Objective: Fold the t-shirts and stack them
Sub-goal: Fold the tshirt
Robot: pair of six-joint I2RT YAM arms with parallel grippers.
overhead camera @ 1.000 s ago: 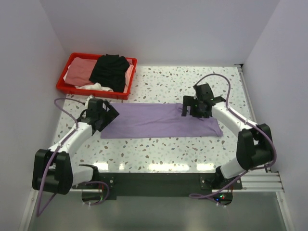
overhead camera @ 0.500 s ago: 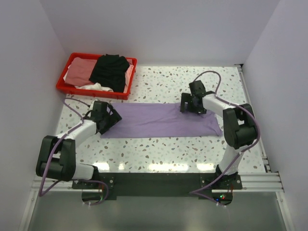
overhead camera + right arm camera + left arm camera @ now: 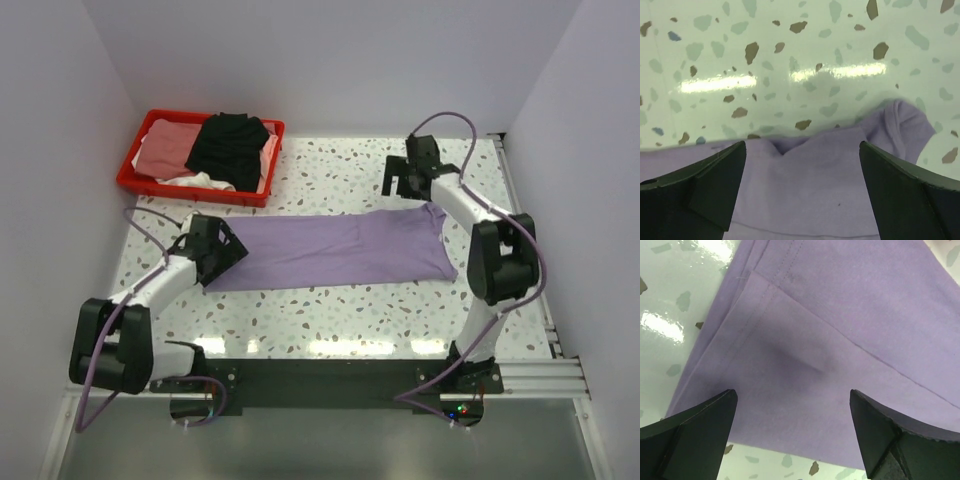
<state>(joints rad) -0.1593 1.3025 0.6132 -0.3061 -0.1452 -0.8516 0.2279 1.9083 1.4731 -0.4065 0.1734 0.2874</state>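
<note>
A purple t-shirt [image 3: 330, 250], folded into a long strip, lies flat across the middle of the table. My left gripper [image 3: 224, 246] is open over its left end; the left wrist view shows the hem and sleeve layers [image 3: 805, 340] between the spread fingers [image 3: 695, 430], and the gripper [image 3: 792, 396] holds nothing. My right gripper [image 3: 404, 186] is open above the shirt's far right corner. In the right wrist view the gripper [image 3: 802, 165] is empty, with the rumpled purple edge [image 3: 840, 165] below it.
A red tray [image 3: 190, 192] at the far left holds a black shirt [image 3: 228, 148] on top of pink [image 3: 165, 150] and white clothes. Walls close in on the left, back and right. Speckled tabletop [image 3: 330, 170] shows beyond the shirt.
My right gripper has lifted off the shirt's right end and moved toward the far side of the table. The shirt's right end now lies flatter. The left gripper has hardly moved.
</note>
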